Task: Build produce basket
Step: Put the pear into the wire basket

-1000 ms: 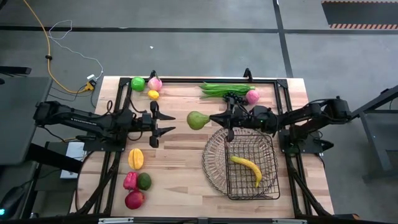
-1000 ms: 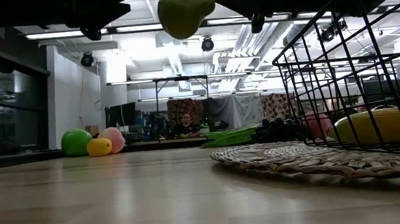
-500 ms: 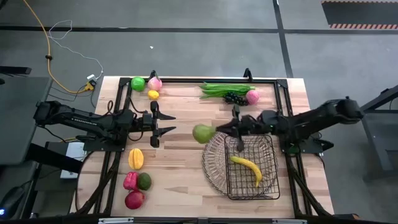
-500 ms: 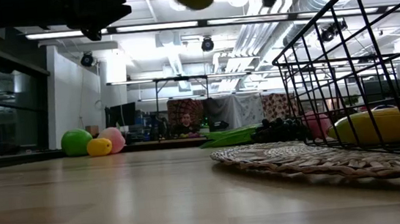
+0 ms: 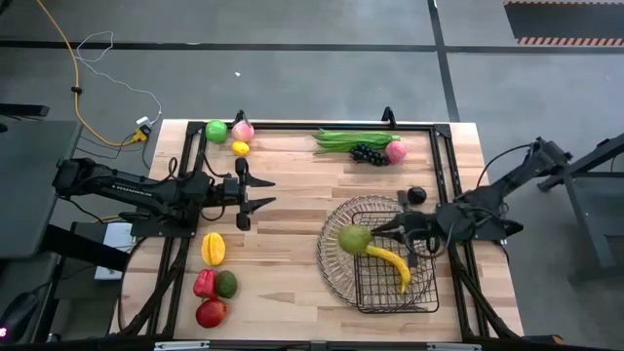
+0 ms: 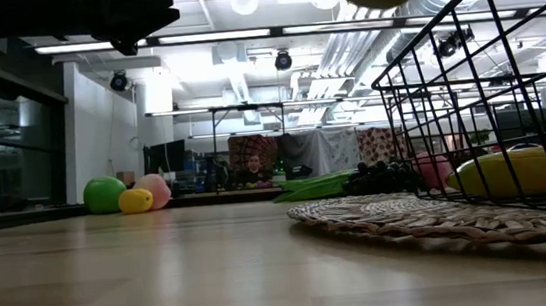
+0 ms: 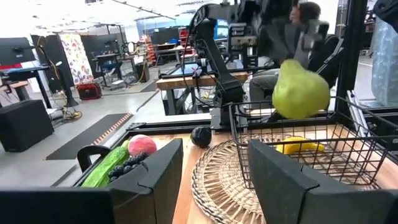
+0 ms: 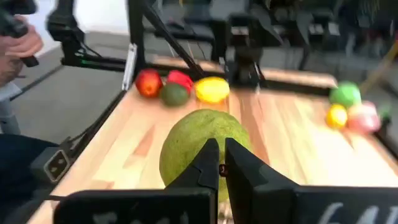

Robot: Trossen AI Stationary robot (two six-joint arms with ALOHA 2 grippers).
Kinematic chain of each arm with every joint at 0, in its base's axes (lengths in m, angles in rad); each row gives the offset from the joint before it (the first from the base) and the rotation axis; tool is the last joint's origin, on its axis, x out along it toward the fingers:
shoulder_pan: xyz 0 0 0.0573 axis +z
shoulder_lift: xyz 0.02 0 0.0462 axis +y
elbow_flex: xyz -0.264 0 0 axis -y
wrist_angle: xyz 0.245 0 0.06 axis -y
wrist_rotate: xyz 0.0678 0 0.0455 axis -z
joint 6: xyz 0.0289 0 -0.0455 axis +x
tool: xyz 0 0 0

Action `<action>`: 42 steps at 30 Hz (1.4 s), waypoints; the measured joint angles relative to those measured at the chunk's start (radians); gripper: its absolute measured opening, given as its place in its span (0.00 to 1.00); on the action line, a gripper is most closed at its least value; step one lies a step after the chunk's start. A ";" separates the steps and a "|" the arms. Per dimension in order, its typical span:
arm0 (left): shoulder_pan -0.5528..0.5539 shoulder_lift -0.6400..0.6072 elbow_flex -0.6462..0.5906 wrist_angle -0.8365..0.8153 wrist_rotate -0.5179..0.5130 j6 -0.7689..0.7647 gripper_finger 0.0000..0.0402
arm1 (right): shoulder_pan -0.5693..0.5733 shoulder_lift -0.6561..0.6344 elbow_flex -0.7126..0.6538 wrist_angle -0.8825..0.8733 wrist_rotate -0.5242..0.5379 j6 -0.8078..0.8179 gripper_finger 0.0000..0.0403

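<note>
Grey workshop floor surrounds my wooden worktop (image 5: 283,244), and the low view looks past it into a lit room with benches. The basket (image 5: 375,253) sits on the worktop's right half, a yellow banana (image 5: 388,261) already lying in its mesh.

The right arm reaches over the basket from the right side, its right pincer (image 5: 382,231) closed on a green pear (image 5: 354,238) that hangs above the basket's left part, over the round woven mat and the edge of the mesh. The right wrist view shows the two fingers pinched almost together against the pear's skin. The left arm waits over the left half of the worktop, its left pincer (image 5: 261,191) spread wide and holding nothing.

I judge the step in hand to be delivering the pear; next I would lower it into the mesh basket beside the banana, then part the fingers. From above I cannot tell how high the pear hangs; the low view puts it well above the basket wall.

Still outside the basket: green beans (image 5: 349,139), dark grapes (image 5: 367,152) and a peach (image 5: 396,151) at the far edge, more produce at the left.
</note>
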 joint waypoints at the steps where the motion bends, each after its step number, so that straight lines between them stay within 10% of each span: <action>1: 0.000 0.000 0.000 0.000 -0.001 0.003 0.42 | 0.012 0.004 0.051 -0.098 0.011 0.064 0.00; 12: 0.000 0.000 0.000 -0.006 0.001 0.004 0.42 | 0.055 0.140 0.351 -0.919 -0.041 0.761 0.00; 42: 0.000 0.000 0.000 -0.006 0.002 0.004 0.42 | -0.022 0.205 0.112 -0.922 -0.194 1.056 0.12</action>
